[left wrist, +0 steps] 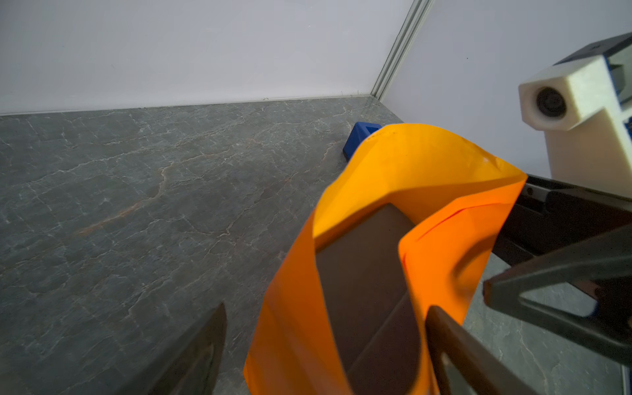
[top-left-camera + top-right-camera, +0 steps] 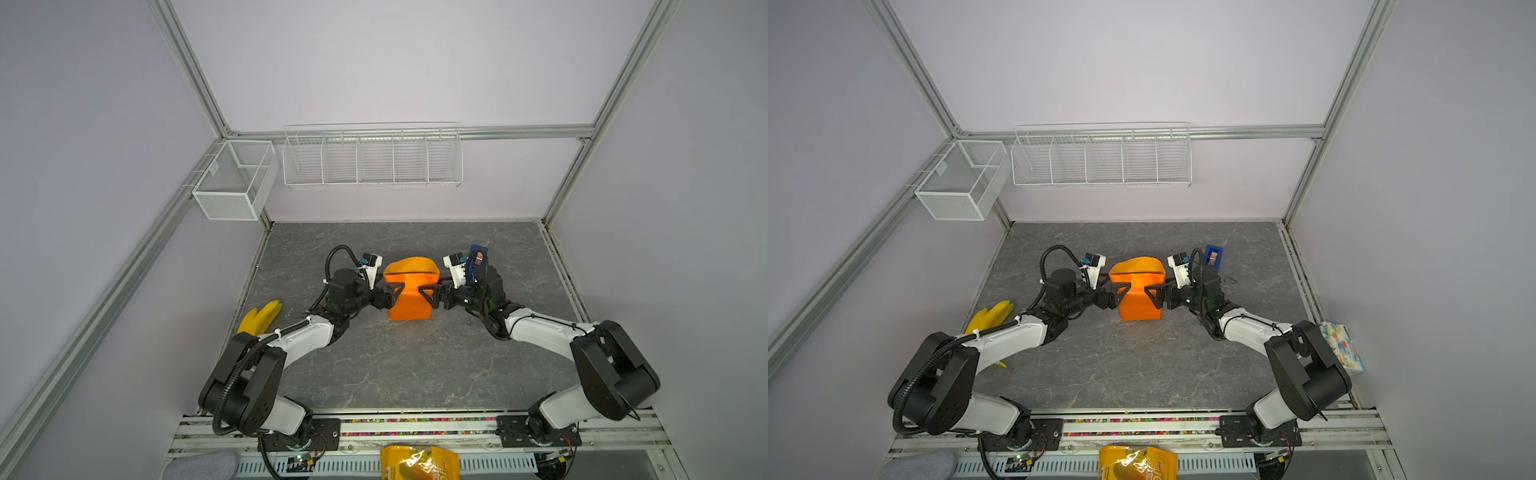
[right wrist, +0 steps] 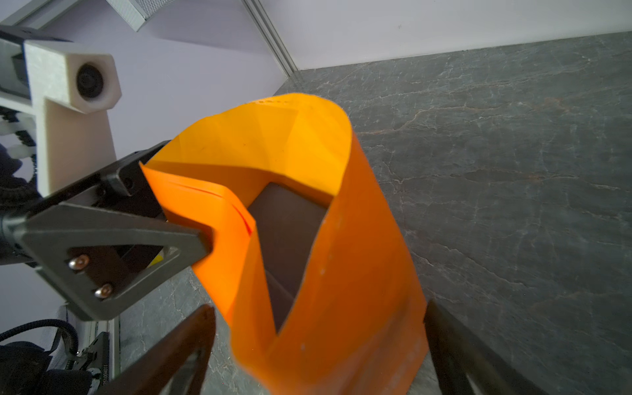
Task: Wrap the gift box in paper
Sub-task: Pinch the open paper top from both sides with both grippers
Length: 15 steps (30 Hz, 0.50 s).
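The paper (image 2: 411,289) stands in the middle of the table (image 2: 395,365), bent into a tube around the gift box (image 1: 362,280). The left claw (image 2: 395,293) and the right claw (image 2: 428,293) meet it from opposite sides. Both are released, jaws wide apart with the package between them; neither clenches the paper. I think their tips push the overlapping flaps inward so that the sheet does not spring open before it is fixed. In both top views the box is fully hidden under orange. Only the wrist views look into the open end, where it shows as a dark flat face. The right wrist view shows also the left claw's fingertip (image 3: 189,244) denting the flap.
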{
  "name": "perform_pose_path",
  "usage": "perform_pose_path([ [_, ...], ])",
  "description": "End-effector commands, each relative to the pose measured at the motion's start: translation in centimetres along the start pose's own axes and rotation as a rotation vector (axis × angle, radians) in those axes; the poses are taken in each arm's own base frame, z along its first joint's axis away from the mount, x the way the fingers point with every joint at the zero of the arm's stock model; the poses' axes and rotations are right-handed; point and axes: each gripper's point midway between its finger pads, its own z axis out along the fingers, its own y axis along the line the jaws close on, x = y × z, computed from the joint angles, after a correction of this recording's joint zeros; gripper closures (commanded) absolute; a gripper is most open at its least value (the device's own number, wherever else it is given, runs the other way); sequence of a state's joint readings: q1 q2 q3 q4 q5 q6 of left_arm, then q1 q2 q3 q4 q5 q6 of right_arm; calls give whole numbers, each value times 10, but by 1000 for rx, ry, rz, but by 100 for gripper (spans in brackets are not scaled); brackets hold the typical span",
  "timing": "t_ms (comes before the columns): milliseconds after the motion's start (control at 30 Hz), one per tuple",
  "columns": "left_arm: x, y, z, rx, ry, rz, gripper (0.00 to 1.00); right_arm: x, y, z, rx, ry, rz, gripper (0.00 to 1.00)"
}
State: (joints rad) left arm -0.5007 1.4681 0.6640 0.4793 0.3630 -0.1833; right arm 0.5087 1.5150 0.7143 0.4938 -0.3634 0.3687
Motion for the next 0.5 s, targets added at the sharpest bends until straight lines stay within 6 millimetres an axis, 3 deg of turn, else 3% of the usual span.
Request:
perform_pose_path([
  [0,-13,-1,4,1,-39,-7,11,-7,0,3,33,-12,-19,2],
  [300,-1,8,11,-33,-5,-32,18,-6,-10,12,115,10,-9,3],
  [467,-10,3,8,-17,-26,-37,18,-1,-17,15,159,32,-4,7],
])
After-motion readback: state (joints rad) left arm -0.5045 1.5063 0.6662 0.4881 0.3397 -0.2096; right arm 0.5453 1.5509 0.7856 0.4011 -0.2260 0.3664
